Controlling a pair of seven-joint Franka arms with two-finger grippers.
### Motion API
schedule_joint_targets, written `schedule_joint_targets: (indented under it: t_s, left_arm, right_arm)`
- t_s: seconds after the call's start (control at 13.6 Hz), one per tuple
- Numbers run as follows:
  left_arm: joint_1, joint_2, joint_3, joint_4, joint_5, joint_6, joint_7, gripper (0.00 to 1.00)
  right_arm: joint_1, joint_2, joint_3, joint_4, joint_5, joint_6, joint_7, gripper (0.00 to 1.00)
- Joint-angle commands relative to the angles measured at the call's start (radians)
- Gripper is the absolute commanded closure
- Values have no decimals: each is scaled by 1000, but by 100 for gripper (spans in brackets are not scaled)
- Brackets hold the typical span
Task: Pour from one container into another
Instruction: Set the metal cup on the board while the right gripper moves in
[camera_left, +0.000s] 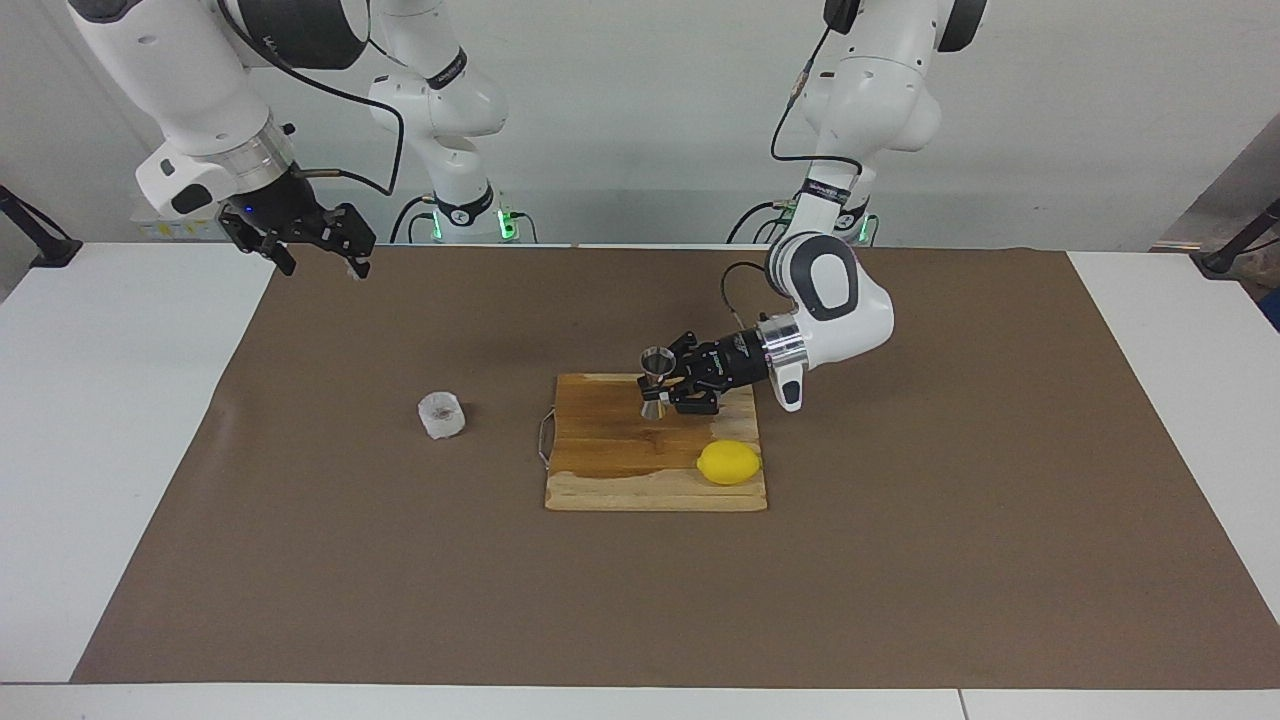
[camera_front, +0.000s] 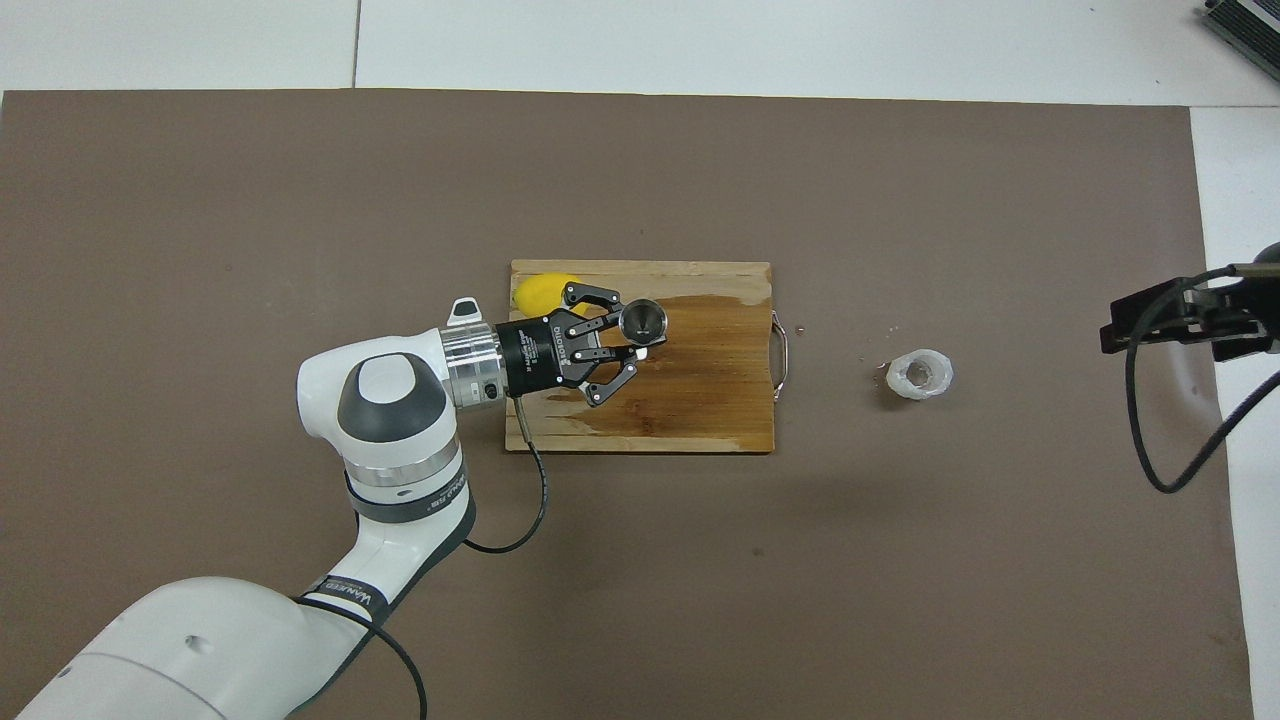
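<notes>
Gripping the jigger (camera_left: 655, 381) upright, left gripper (camera_left: 664, 385) hangs over the cutting board (camera_left: 610, 470).

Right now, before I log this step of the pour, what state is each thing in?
jigger: upright, gripped at the waist, held well above the board
left gripper: shut on the jigger
plastic cup: upright on the mat, untouched, something brownish inside
right gripper: open, waiting in the air
cutting board: flat, partly wet
lemon: lying on the board

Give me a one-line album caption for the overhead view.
Left tool holds the steel jigger upright over the cutting board; plastic cup waits nearby.
</notes>
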Motion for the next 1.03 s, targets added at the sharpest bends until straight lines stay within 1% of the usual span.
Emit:
schedule_joint_targets:
  t_s: [0.0,0.15,0.22,0.3,0.37,0.52,0.74,0.81,0.89,0.96]
  left_arm:
    - [-18,33,9,3,-79,3,90,100]
    - [-21,36,9,5,-87,18,93,100]
    - [-35,37,8,-1,-131,49,93,100]
    - [-55,40,8,-1,-157,69,91,100]
    - [-56,40,8,-1,-162,75,93,100]
    - [-59,47,6,-9,-178,87,93,100]
    - [-67,51,6,-23,-195,95,93,100]
    - [-67,51,6,-24,-195,94,93,100]
    - [-67,51,6,-24,-193,92,93,73]
    - [-67,51,8,-24,-191,91,96,1]
  right_arm:
    - [-9,-1,4,0,19,6,9,0]
    - [-9,-1,4,0,19,6,9,0]
    - [-9,-1,3,0,19,0,14,0]
    - [-14,-7,1,-5,19,-36,11,0]
    - [-26,-13,0,-8,19,-97,8,0]
    - [-34,-18,1,-3,19,-136,3,0]
    - [-34,-28,1,-6,23,-133,-18,0]
    - [-34,-37,0,-24,14,-126,-34,0]
    - [-45,-44,0,-38,17,-110,-51,0]
    - [-60,-45,0,-47,17,-93,-113,0]
